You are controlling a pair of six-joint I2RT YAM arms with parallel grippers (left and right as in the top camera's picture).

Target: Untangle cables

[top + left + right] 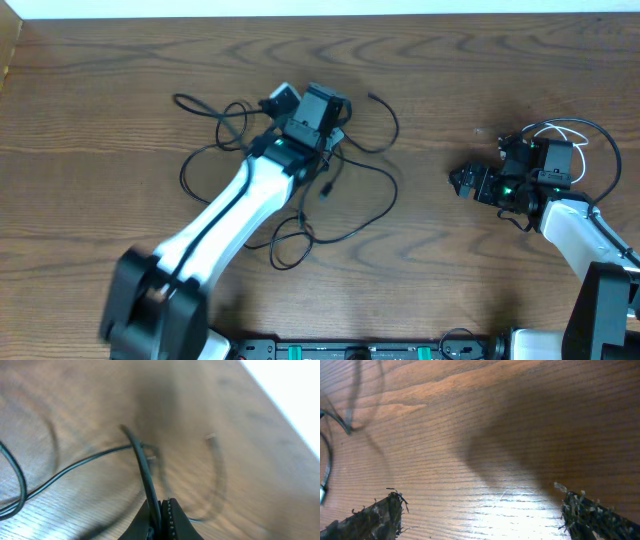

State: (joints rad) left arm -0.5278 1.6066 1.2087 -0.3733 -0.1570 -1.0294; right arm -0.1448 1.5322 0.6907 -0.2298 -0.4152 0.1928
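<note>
Left hand (161, 507) pinching black cable (142, 460); right hand (480, 495) spread over table (520, 410).

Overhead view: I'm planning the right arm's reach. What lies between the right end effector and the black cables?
Only bare table separates the right end effector from the black cables; the overhead view shows this.

The left arm (225, 215) is white with a black stripe down it, a green light (278, 150) at the wrist and a bulky black base (150, 310) at 7 o'clock. The left end effector (322, 108) is black, with ribbed pads (172, 517). The right arm (585, 232), at 4 o'clock, is white, with thin wires (570, 127) looped over its black wrist. The right end effector (464, 182) has dark, frayed fingers (372, 520)
</note>
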